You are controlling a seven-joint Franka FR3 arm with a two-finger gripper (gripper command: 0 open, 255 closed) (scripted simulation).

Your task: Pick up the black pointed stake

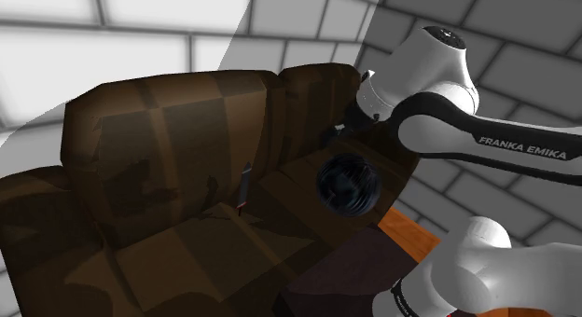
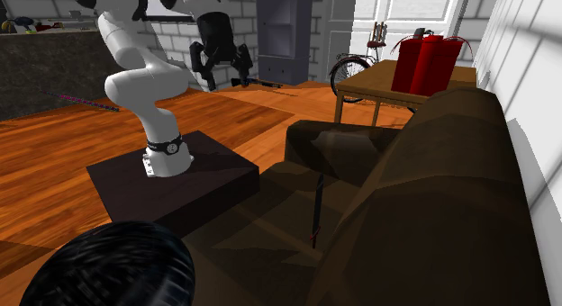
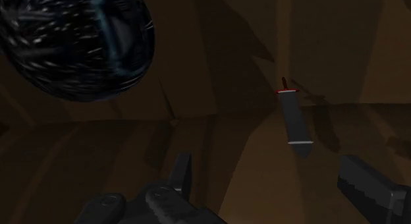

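Jaws wide apart and empty on the black two-finger gripper, its fingers cut off at the frame edge. The slim black pointed stake, dim in shadow, stands at the centre of the shoulder view on the seat of the brown sofa, against the backrest. A dark textured ball sits to its right. Wooden floor, grey brick walls.

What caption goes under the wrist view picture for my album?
Open tool facing a brown sofa, with a dark pointed stake ahead and a black ball nearby.
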